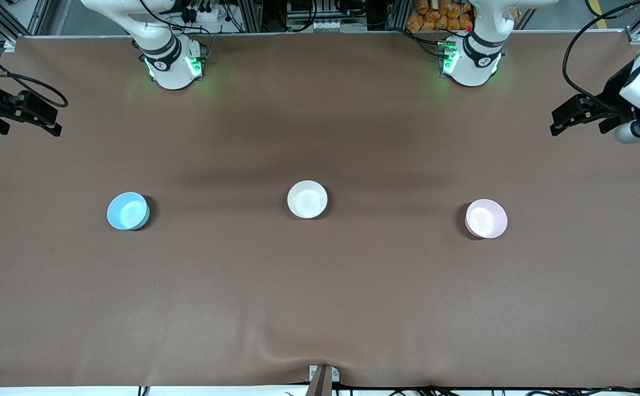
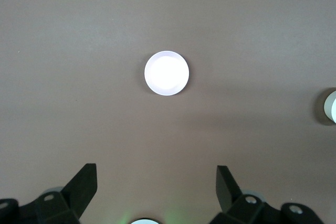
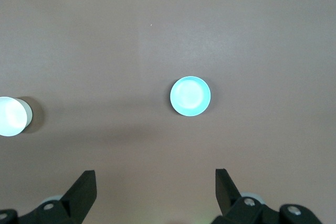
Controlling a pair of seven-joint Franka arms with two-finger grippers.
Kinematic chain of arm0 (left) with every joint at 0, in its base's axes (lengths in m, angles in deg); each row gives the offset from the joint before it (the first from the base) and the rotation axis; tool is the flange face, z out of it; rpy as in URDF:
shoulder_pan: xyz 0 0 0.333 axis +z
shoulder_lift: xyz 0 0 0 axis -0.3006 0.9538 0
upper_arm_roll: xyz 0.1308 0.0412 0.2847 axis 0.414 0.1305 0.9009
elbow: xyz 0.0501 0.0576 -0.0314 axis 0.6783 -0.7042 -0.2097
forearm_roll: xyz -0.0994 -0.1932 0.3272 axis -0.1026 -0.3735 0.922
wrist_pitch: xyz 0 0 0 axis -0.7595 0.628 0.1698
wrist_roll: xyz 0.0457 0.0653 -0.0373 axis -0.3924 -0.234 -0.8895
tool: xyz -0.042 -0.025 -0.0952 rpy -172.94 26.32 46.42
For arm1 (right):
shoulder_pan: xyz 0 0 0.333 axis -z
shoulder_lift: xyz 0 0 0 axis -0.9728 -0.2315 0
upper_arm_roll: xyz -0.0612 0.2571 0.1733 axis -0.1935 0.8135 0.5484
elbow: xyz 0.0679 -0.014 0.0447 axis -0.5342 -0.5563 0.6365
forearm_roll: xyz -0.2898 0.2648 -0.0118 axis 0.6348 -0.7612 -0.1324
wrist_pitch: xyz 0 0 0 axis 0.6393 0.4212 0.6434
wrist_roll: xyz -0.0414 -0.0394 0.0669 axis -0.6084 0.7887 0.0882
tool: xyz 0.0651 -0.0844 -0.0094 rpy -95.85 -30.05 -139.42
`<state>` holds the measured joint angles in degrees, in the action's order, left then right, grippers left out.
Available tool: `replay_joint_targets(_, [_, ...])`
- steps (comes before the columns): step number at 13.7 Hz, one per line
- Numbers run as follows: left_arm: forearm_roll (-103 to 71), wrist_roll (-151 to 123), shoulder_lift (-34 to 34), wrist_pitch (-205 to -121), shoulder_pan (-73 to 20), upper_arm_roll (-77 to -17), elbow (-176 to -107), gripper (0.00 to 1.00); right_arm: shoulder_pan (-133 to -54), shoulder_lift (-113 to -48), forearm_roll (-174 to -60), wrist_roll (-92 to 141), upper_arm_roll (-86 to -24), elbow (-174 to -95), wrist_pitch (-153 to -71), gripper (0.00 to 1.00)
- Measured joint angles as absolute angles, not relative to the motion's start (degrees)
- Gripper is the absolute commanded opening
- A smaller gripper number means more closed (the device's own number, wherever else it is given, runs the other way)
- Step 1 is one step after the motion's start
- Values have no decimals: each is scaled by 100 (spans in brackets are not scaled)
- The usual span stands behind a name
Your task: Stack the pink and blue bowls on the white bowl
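Three bowls stand apart in a row on the brown table. The white bowl (image 1: 307, 199) is in the middle. The blue bowl (image 1: 127, 210) is toward the right arm's end, and the pink bowl (image 1: 486, 218) toward the left arm's end. My left gripper (image 1: 578, 124) is open and empty, high over the left arm's end of the table. Its wrist view shows the pink bowl (image 2: 166, 73) and the white bowl's edge (image 2: 331, 107). My right gripper (image 1: 28, 124) is open and empty, high over the right arm's end. Its wrist view shows the blue bowl (image 3: 190, 96) and the white bowl (image 3: 11, 116).
The arm bases (image 1: 174, 63) (image 1: 471, 60) stand at the table's edge farthest from the front camera. A small clamp (image 1: 321, 379) sits at the nearest edge, where the brown cloth (image 1: 320, 286) is slightly wrinkled.
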<state>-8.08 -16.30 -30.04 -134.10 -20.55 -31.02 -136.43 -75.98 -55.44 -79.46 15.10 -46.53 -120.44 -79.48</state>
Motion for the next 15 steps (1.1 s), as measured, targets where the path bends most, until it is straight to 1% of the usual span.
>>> replay_joint_targets(7, [-805, -1630, -2938, -13410, -1959, -3074, -13643, 100, -7596, -5544, -7947, 1510, -4655, -12044, -7948, 100])
replay_joint_targets(11, [-804, -1605, -2715, -13420, -1713, -3044, -13644, 100, -7590, -5544, -7947, 1510, -4663, -12044, -7948, 100])
replay_joint_targets(15, [-804, -1600, -2594, -13492, -1691, -3039, -13653, 100, -7578, -5544, -7947, 1510, -4681, -12044, -7948, 100])
